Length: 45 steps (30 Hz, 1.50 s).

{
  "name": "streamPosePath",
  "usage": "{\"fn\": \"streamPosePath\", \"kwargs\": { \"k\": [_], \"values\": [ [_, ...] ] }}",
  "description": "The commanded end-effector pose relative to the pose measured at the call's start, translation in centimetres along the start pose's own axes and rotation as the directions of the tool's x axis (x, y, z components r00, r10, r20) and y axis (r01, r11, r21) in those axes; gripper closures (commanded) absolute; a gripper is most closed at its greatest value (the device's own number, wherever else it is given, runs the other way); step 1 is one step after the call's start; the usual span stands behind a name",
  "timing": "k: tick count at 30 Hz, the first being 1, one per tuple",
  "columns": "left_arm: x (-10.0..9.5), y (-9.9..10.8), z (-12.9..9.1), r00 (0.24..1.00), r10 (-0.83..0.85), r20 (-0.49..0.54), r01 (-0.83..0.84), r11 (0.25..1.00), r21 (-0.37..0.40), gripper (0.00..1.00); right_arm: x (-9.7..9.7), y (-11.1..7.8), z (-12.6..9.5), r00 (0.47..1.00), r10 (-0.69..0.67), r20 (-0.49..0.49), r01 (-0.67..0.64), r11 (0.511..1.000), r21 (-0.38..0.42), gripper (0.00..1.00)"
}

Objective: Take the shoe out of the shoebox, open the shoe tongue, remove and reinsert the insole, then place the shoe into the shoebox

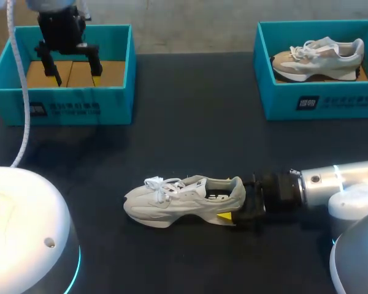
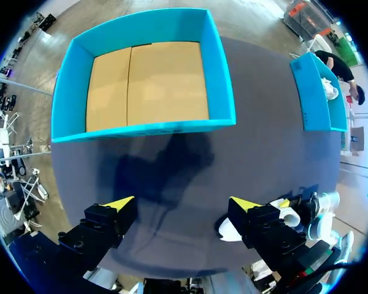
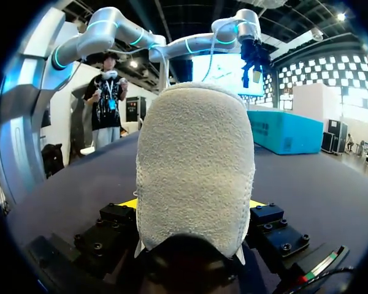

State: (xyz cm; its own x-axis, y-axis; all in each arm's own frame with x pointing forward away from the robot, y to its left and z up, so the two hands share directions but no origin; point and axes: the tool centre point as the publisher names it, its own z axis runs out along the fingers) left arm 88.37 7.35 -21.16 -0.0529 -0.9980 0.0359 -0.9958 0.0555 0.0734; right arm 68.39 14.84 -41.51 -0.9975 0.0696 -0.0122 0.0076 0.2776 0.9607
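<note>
Shoe could tip or slip, since right jaws squeeze only its heel; left jaws hang wide

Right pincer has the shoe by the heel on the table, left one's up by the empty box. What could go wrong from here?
1. The right pincer grips the shoe only at its heel, with the toe pointing far out. When the tongue is pulled, the shoe may pivot or slip free.
2. Loose laces lie over the tongue and could snag a finger of the open left pincer as it works there.
</note>
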Motion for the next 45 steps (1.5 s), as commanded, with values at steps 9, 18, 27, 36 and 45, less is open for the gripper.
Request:
{"fn": "streamPosePath", "kwargs": {
  "k": [9, 18, 27, 36, 45],
  "values": [
    [-0.1, 0.7, 0.0, 1.0, -0.001, -0.001, 0.001, 1.0, 0.028, 0.0, 0.2, -0.1, 0.1, 1.0, 0.001, 0.001, -0.001, 1.0, 0.003, 1.0],
    [4.5, 7.8, 0.0, 1.0, 0.022, -0.01, -0.021, 1.0, 0.006, 0.0, 0.2, -0.1, 0.1, 1.0, 0.001, 0.001, -0.001, 1.0, 0.003, 1.0],
    [8.0, 12.3, 0.2, 0.999, 0.004, -0.032, -0.005, 0.999, -0.048, 0.0, 0.2, -0.1, 0.1, 1.0, 0.001, 0.001, -0.001, 1.0, 0.003, 1.0],
    [11.9, 15.8, 2.2, 1.0, 0.0, 0.01, 0.001, 0.995, -0.096, 0.0, 0.2, -0.1, 0.1, 1.0, 0.001, 0.001, -0.001, 1.0, 0.003, 1.0],
    [11.9, 15.8, 2.2, 1.0, 0.0, 0.01, 0.001, 0.995, -0.096, 0.0, 0.2, -0.1, 0.1, 1.0, 0.001, 0.001, -0.001, 1.0, 0.003, 1.0]
  ]
}}
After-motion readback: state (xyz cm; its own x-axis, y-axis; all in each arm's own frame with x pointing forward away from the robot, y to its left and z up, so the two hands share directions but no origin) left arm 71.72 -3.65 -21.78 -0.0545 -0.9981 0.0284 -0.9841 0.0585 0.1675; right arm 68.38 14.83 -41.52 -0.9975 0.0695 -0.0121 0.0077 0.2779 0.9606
